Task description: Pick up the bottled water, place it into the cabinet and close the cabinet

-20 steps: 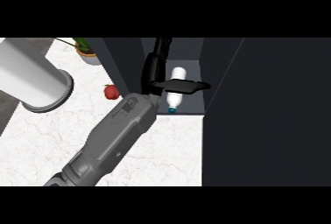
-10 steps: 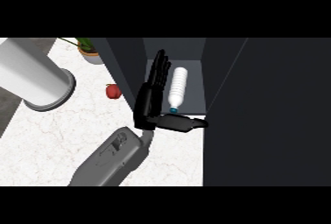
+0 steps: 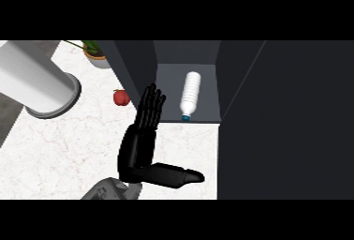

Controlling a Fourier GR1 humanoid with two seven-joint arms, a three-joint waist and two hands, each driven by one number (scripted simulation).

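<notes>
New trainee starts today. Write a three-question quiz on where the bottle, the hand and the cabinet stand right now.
1. True or false: the hand is curled round the bottle.
2. Where does the bottle lie? A) on the counter by the red fruit B) inside the cabinet C) in the hand
3. Fill in: the cabinet is not yet ____.

Key
1. False: the fingers are straight and the hand holds nothing.
2. B: it lies on its side on the cabinet floor, cap toward the front edge.
3. Closed: the bottle shows through the open front.
</notes>
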